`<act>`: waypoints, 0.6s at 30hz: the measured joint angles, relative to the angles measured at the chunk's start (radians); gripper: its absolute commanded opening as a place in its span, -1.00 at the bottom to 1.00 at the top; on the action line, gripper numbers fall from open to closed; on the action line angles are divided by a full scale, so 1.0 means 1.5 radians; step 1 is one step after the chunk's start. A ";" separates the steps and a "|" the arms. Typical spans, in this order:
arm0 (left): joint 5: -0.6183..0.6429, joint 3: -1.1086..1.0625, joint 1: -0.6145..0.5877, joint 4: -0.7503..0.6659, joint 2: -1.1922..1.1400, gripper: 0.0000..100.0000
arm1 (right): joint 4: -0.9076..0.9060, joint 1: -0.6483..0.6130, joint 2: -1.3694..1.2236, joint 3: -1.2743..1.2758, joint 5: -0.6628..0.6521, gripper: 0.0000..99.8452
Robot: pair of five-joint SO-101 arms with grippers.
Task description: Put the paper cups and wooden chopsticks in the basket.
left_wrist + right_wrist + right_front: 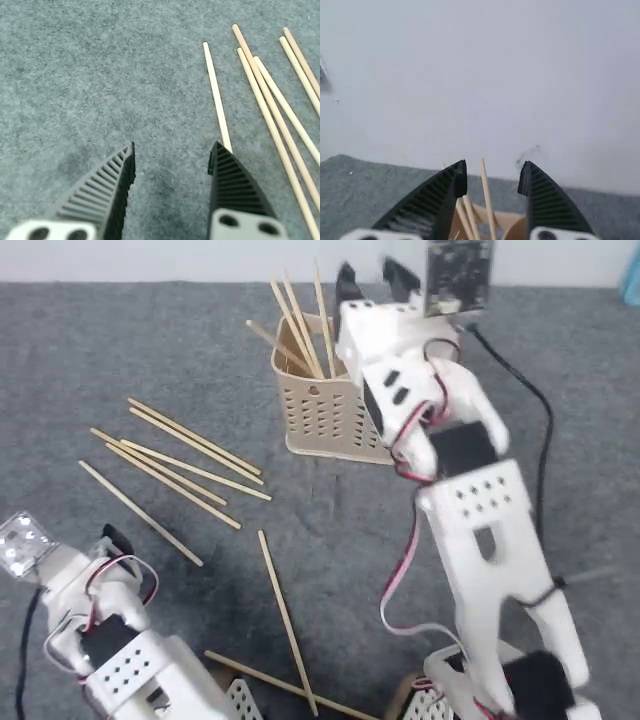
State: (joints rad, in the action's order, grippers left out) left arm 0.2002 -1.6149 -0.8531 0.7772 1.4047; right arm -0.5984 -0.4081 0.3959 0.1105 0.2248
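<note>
— Checking right arm first: where is the right gripper (373, 278)?

— High, above the far rim of the basket (325, 415). Its wrist camera confirms this: fingers partly open, nothing between them. The basket's tan rim and stick tips lie beyond the gap.

— Basket contents?

— Upright chopsticks (300, 330), several, leaning at different angles with their tops well above the rim. The basket stands on the grey carpet (150, 350), near the back wall.

— Left arm?

— Low at the near left corner. The left gripper (174, 146) is spread and also holding nothing, with bare carpet between the fingers. One fingertip (220, 155) overlaps the near end of a single chopstick (216, 95). I cannot tell if they touch.

— Rest of the sticks?

— Loose chopsticks (185, 465) lie flat in a fanned cluster left of the basket, some crossing. Another two are nearer the arm bases: one (288, 625) between the arms and one (290, 685) at the front edge, crossing under it.
</note>
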 measured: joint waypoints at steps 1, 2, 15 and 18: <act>0.000 0.000 0.000 0.000 0.000 -0.54 | -0.046 -0.010 0.016 -0.001 0.011 -0.66; 0.000 0.000 0.000 0.000 0.000 -0.54 | -0.093 -0.025 0.031 -0.001 0.017 -0.66; 0.000 0.000 0.000 0.000 0.000 -0.54 | -0.453 -0.271 0.077 0.108 0.029 -0.75; 0.000 0.000 0.000 0.000 0.000 -0.54 | -0.346 -0.289 0.057 0.231 0.045 -0.89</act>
State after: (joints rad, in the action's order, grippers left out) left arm 0.2002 -1.6149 -0.8531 0.7772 1.4047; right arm -1.1170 -0.8424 0.4818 0.4572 0.2923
